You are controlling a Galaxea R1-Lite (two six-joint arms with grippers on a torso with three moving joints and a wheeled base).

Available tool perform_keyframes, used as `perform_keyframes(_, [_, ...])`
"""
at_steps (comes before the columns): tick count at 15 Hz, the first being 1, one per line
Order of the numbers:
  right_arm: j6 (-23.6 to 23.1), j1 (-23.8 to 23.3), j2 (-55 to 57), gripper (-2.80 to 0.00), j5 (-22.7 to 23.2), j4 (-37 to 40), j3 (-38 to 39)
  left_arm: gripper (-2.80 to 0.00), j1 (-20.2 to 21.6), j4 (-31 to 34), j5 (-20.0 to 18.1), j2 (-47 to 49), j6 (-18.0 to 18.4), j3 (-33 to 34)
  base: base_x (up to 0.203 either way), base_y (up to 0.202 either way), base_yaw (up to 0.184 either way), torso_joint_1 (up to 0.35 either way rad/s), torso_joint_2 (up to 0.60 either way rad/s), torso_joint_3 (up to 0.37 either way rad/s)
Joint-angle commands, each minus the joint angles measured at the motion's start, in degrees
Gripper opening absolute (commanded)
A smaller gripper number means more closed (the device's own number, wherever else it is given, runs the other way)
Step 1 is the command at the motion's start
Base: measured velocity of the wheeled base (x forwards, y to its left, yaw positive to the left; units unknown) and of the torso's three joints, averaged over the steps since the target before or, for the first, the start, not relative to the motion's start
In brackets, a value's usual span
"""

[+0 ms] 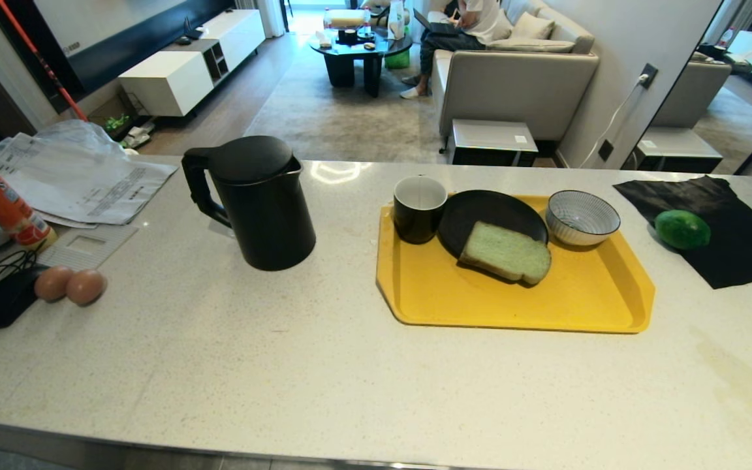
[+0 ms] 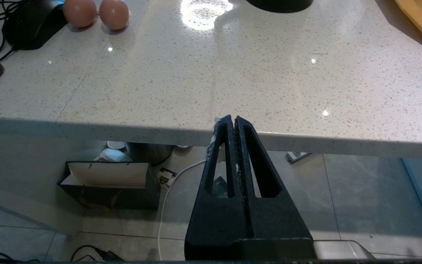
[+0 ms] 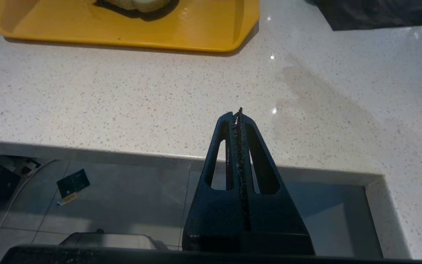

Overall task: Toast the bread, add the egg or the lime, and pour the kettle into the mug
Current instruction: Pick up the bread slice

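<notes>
The black kettle [image 1: 255, 202] stands upright at the counter's middle left, handle to the left. On the yellow tray [image 1: 578, 300] are the black mug [image 1: 419, 209], white inside, and the pale green bread [image 1: 506, 252], which leans on a black plate [image 1: 490, 212]. The lime [image 1: 681, 229] lies on a black cloth [image 1: 735, 254] at the right. The eggs are at the left. Neither arm shows in the head view. My left gripper [image 2: 233, 118] hangs shut and empty off the counter's near edge. My right gripper [image 3: 238, 113] is likewise shut and empty, short of the tray [image 3: 123, 35].
A striped bowl [image 1: 582, 217] sits on the tray's far right. Two plain brown eggs [image 1: 70, 285] lie at the left beside a black mouse [image 1: 7, 299], cables, papers [image 1: 82, 179] and a spray can [image 1: 0, 199]. A person sits on a sofa beyond the counter.
</notes>
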Motion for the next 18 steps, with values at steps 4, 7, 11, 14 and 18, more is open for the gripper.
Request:
perform_keyframes(4, [0.04,0.06,0.23,-2.80,2.32,4.51,-7.82,-2.80,0.01,-0.05,0.04,-0.10,-0.05,0.97,0.000,0.000,0.000,0.000,0.00,0.000])
perform_keyframes(7, [0.07,0.04,3.39,-2.80,4.07,6.53,-14.97,-2.80,0.01,-0.05,0.04,-0.10,-0.05,0.97,0.000,0.000,0.000,0.000,0.00,0.000])
perform_keyframes(11, [3.72,0.06,13.86,-2.80,5.12,6.36,-25.54,-2.80,0.01,-0.05,0.04,-0.10,-0.05,0.97,0.000,0.000,0.000,0.000,0.00,0.000])
perform_keyframes(14, [5.26,0.06,19.09,-2.80,7.03,6.34,-30.00,-2.80,0.01,-0.05,0.04,-0.10,-0.05,0.97,0.000,0.000,0.000,0.000,0.00,0.000])
perform_keyframes(18, [5.41,0.02,28.19,-2.80,9.08,6.69,-34.54,-2.80,0.01,-0.05,0.04,-0.10,-0.05,0.97,0.000,0.000,0.000,0.000,0.00,0.000])
